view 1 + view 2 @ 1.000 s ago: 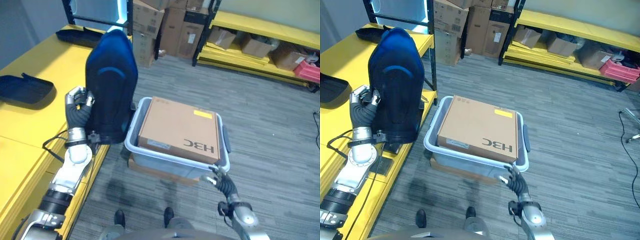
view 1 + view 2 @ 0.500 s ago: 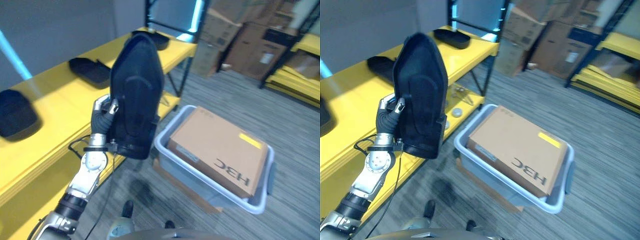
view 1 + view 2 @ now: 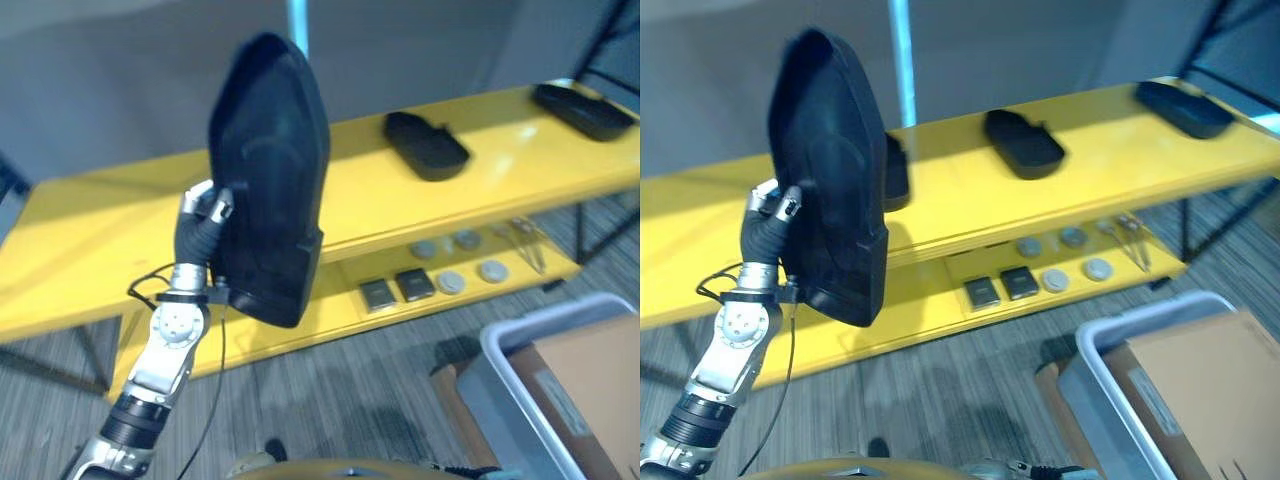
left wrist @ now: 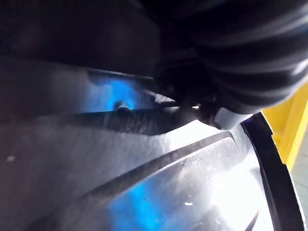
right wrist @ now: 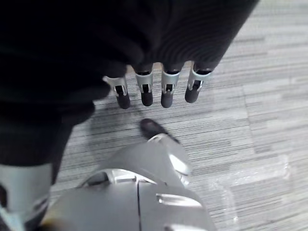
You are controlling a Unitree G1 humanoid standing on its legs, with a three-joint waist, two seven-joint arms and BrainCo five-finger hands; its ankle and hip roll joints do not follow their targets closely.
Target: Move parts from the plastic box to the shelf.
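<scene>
1. With the left robot hand (image 3: pixel 203 215) curled round the upright dark part (image 3: pixel 268 180), it hangs before the yellow shelf (image 3: pixel 110 250).
2. Lay it flat on bare shelf, beside the part (image 3: pixel 426 145) already there.
3. Right robot hand (image 5: pixel 154 89) hangs slack, fingers straight.

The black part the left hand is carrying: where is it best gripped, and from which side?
Judging by the current hold, the long side edge. The black part stands upright, broad and thin like a shell, so its rim suits a pinch. The left hand grips the edge on the robot's left side, about midway up, which seems to balance it above the yellow shelf.
</scene>
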